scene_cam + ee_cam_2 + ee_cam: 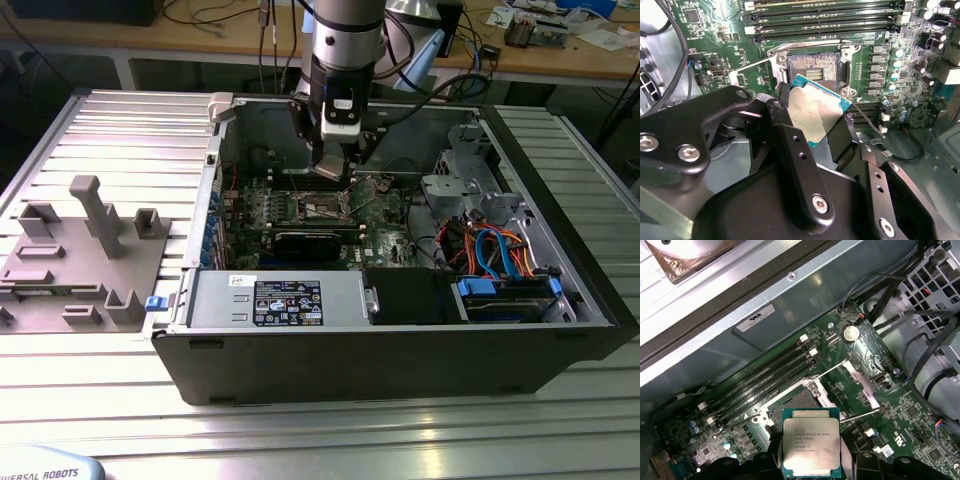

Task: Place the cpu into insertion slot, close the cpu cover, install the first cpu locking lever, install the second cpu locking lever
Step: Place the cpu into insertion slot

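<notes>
Gripper (812, 127) clamped on the cpu (815, 111), silver-topped and green-edged; I see it held above the uncovered insertion slot (815, 70).

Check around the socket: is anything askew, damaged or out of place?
Nothing stands out. The gripper holds the cpu by its edges over the insertion slot, which lies open and empty. The locking levers stand released, and I see no damage on the board around them.

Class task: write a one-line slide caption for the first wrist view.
The hand grips the cpu by two edges, close to the empty insertion slot.
</notes>
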{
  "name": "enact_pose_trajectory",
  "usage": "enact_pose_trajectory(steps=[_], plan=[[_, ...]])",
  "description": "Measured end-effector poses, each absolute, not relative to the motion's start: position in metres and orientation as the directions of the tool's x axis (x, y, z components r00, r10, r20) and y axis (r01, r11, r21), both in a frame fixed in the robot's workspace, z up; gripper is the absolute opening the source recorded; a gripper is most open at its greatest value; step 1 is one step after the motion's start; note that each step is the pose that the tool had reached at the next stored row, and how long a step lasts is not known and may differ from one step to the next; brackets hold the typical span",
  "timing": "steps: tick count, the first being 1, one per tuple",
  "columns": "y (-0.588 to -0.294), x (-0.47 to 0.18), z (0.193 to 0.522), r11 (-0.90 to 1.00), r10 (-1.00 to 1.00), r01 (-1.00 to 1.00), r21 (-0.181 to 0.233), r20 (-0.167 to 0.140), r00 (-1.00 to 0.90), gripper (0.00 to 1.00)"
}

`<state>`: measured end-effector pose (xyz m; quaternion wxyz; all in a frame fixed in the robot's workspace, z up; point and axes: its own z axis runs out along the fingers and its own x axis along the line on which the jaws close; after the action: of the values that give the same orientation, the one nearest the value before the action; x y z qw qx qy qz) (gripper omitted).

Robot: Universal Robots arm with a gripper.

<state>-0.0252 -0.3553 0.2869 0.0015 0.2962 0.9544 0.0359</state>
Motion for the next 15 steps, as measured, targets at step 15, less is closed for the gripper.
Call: enact_pose_trajectory(steps=[15], plan=[[-0.3553, -0.0256, 0.2850, 0.760, 0.647, 0.647, 0.069, 0.018, -0.762, 0.54]])
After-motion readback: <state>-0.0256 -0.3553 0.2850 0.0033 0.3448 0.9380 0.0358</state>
